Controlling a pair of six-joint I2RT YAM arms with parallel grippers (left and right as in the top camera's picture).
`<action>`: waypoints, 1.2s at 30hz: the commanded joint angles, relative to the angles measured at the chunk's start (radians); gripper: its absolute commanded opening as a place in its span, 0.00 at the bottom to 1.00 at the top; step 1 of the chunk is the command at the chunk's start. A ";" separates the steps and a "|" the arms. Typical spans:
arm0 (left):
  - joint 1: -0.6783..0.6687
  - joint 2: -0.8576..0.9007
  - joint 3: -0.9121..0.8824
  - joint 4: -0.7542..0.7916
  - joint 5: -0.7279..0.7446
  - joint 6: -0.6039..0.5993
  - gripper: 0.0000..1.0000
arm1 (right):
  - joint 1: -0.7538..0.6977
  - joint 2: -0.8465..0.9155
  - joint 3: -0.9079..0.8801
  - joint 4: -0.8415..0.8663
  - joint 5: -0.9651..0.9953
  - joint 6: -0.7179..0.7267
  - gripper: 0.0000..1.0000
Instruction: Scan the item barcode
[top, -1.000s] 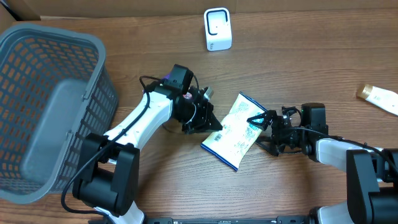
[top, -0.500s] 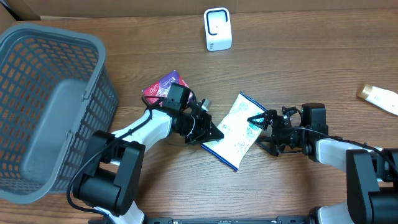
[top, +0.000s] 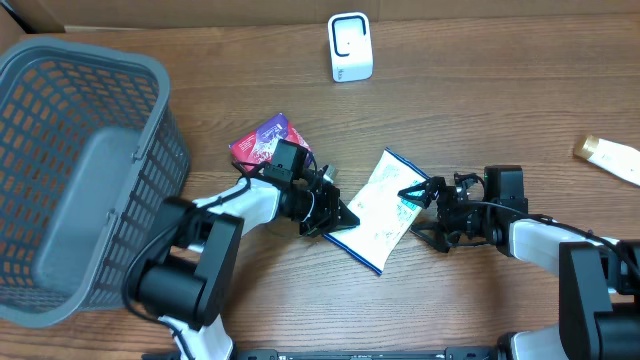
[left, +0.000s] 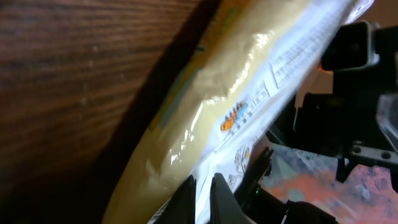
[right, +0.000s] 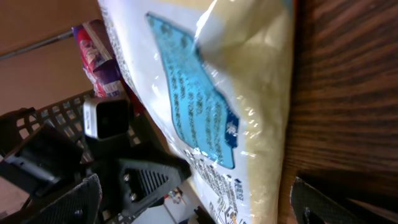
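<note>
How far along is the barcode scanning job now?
Done: nothing yet; the white packet lies on the table. In hand: the shut left pincer is at its corner, the open right pincer at its opposite edge. Left: showing its barcode to the white scanner.

Around the packet (top: 381, 210): basket (top: 80, 170) far left, pouch (top: 262, 140) behind-left, scanner (top: 350, 47) behind, tube (top: 608, 157) far right; left gripper (top: 345, 217) and right gripper (top: 412, 212) flank it.

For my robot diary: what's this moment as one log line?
left end effector shut by white-and-blue plastic packet | right end effector open beside it | packet on wooden table
</note>
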 joint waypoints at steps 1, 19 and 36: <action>-0.001 0.074 -0.014 0.048 0.066 -0.031 0.04 | 0.001 0.074 -0.076 -0.076 0.367 -0.123 1.00; -0.001 0.131 -0.014 0.066 0.097 -0.038 0.04 | 0.137 0.206 -0.073 0.329 0.500 -0.097 0.85; -0.001 0.131 -0.014 0.065 0.103 -0.038 0.04 | 0.161 0.291 -0.045 0.408 0.136 -0.507 0.04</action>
